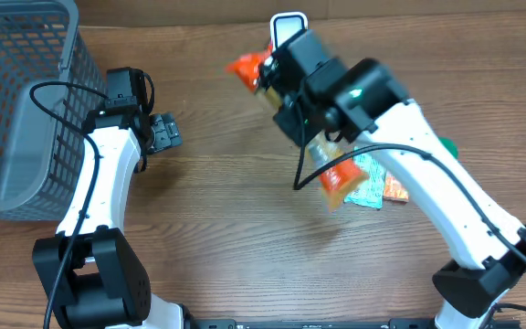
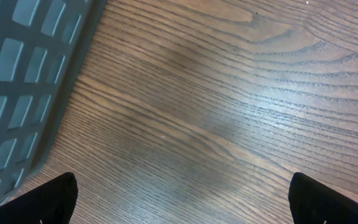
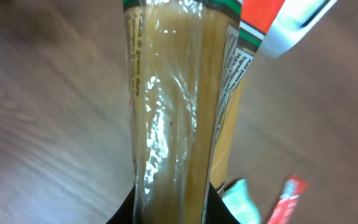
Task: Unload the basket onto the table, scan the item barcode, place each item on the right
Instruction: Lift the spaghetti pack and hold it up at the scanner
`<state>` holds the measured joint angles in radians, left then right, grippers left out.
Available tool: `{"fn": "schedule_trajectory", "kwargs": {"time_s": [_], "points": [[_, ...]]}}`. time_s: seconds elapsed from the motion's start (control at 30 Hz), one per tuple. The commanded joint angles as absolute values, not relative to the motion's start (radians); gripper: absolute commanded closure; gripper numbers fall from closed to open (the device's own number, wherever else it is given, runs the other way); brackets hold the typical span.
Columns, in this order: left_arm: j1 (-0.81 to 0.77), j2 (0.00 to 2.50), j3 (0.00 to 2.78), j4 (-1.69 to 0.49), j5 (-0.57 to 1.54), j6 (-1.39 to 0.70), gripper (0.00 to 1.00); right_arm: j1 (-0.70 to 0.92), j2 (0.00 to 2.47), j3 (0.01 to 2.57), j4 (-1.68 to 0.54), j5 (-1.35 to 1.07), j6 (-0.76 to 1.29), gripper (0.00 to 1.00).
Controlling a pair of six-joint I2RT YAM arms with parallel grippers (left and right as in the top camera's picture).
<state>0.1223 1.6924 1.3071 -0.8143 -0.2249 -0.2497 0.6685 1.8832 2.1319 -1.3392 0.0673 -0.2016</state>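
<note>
Packets lie loose on the wooden tabletop point(image 1: 226, 228) under the right arm: a teal packet point(image 1: 370, 183) with an orange packet point(image 1: 396, 190) just beside it. A grey mesh basket point(image 1: 16, 100) fills the far left corner, near the left pincer point(image 1: 164, 132), which hangs empty over bare wood with its jaws spread wide. A white-framed scanner point(image 1: 289, 25) sits at the far edge.

The right pincer point(image 3: 173, 211) is closed around the spaghetti packet point(image 3: 173, 93), which it holds in the air with the far end just beside the scanner. From overhead the arm covers the packet's middle, leaving only its orange ends in sight. The right wrist view shows the rest: clear crinkled wrap over pale strands, a green and red band, and side print too blurred to read. The left wrist view shows only the basket wall and wood grain.
</note>
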Motion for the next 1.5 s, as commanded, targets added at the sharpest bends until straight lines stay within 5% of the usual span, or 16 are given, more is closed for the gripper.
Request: {"fn": "schedule_trajectory", "kwargs": {"time_s": [0.0, 0.73, 1.47], "points": [[0.123, 1.686, 1.323, -0.812, -0.236, -0.224, 0.00, 0.609, 1.833, 2.197, -1.308, 0.104, -0.269, 0.97], [0.123, 1.686, 1.323, -0.812, -0.236, -0.224, 0.00, 0.601, 2.141, 2.194, -0.713, 0.409, -1.150, 0.97], [0.123, 1.686, 1.323, -0.812, -0.236, -0.224, 0.00, 0.603, 2.501, 2.194, 0.292, 0.449, -1.398, 0.97]]}}
